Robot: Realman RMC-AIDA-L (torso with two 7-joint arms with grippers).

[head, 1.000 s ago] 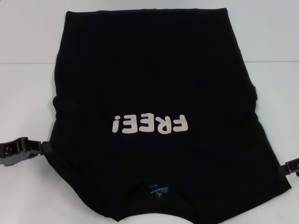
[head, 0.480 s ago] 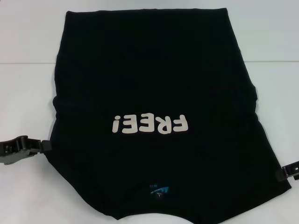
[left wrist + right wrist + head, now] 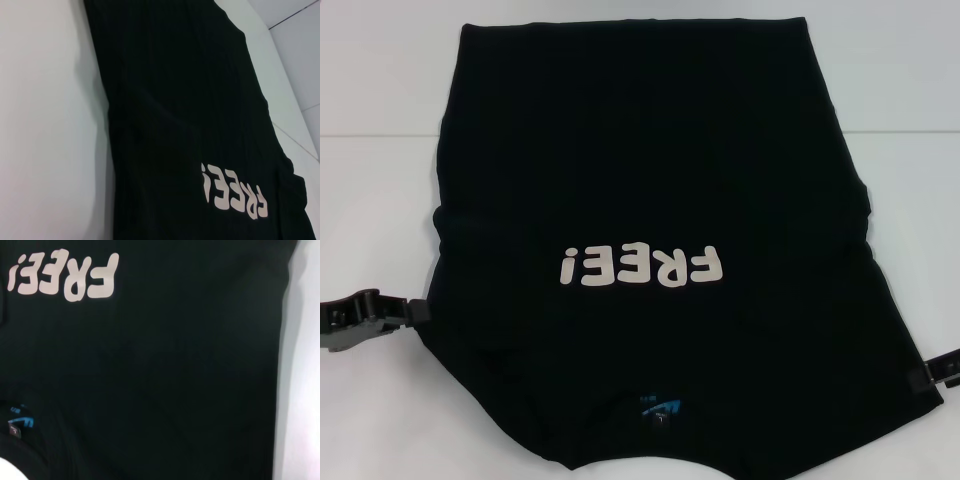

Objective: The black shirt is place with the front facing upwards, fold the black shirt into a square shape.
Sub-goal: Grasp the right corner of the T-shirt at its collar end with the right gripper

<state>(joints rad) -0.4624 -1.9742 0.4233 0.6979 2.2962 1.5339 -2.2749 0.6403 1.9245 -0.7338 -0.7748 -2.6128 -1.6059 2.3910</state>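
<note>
Shirt (image 3: 650, 200) is spread front-up on the white surface (image 3: 380, 200), collar end nearest the robot. A small blue neck label (image 3: 660, 408) is seen at the near edge, just inside the collar. Beyond it the cream "FREE!" lettering (image 3: 640, 266) is read upside down from the head view; the hem lies farthest, at the far edge of the surface.

Left gripper (image 3: 408, 313) is placed at the shirt's near left edge, its tip right at the cloth; whether anything is pinched cannot be told, since the tips are lost against the black fabric. Right gripper (image 3: 923, 374) is set at the near right edge, mostly cut off by the frame; how far open it is cannot be told either. No fingers are shown in either wrist view, only cloth and surface.

Step in hand is judged to be the side grasp near the shoulders, ahead of a first fold; no fold is made yet. Next move is judged to call for a firm hold on both edges, then an even lift and carry toward the hem so the cloth is not skewed.
</note>
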